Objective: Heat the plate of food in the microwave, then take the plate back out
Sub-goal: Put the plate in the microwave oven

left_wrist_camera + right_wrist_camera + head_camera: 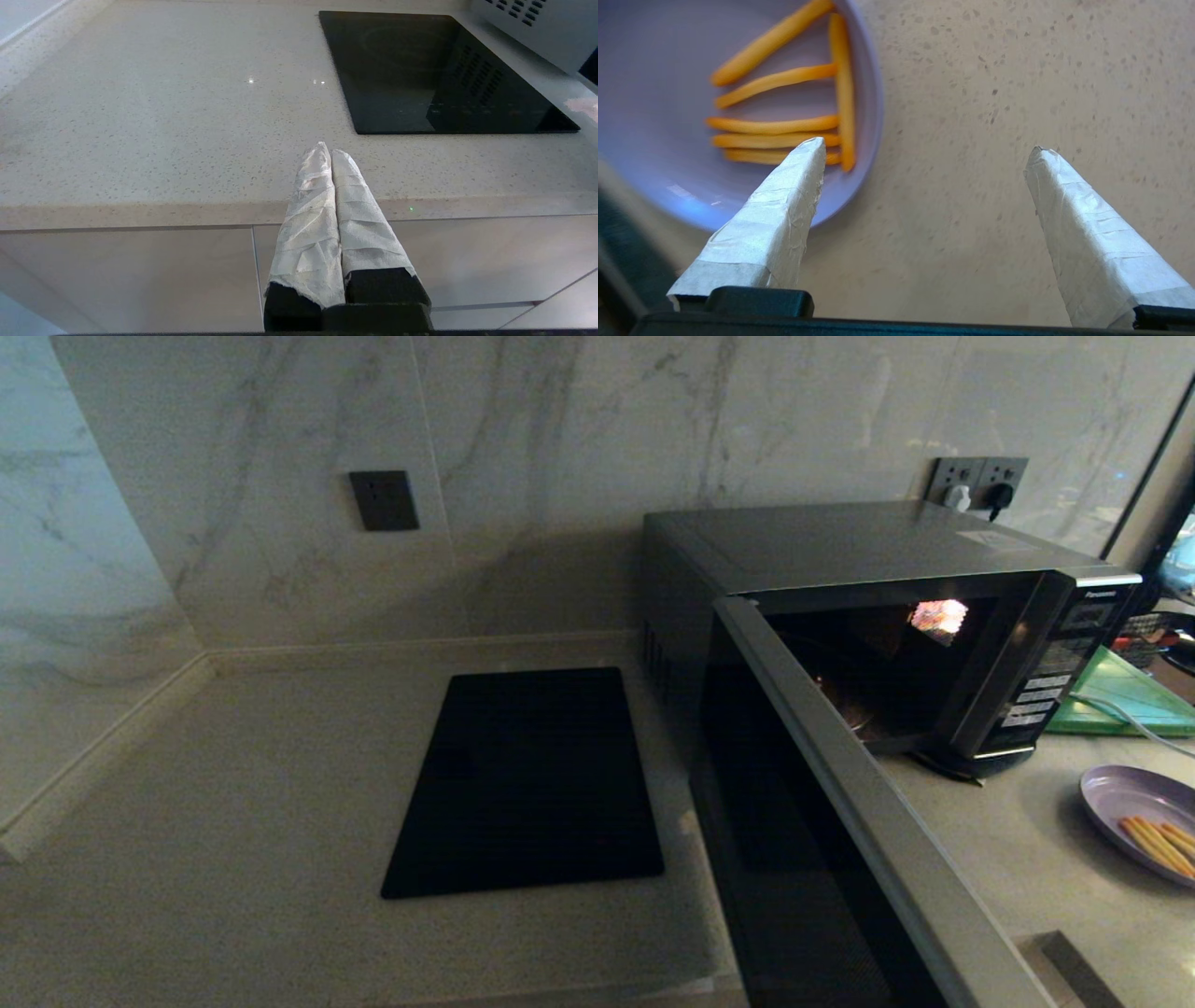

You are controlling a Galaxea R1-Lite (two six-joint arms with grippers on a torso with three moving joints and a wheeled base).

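The microwave (878, 546) stands at the right of the counter with its black glass door (794, 840) swung wide open toward me and a light on inside. The lavender plate of food (1134, 807) rests on the counter right of the microwave, holding several orange-yellow sticks (777, 126). My right gripper (927, 151) hangs open just above the counter, one finger over the plate's (654, 154) rim, the other over bare counter, nothing between them. My left gripper (326, 151) is shut and empty, out past the counter's front edge, left of the microwave's grey side (537, 32).
A flat black cooktop panel (527, 784) is set into the counter left of the microwave. A green board (1125, 695) lies behind the plate at the far right. Marble walls close the back and left. Wall sockets (976, 481) sit behind the microwave.
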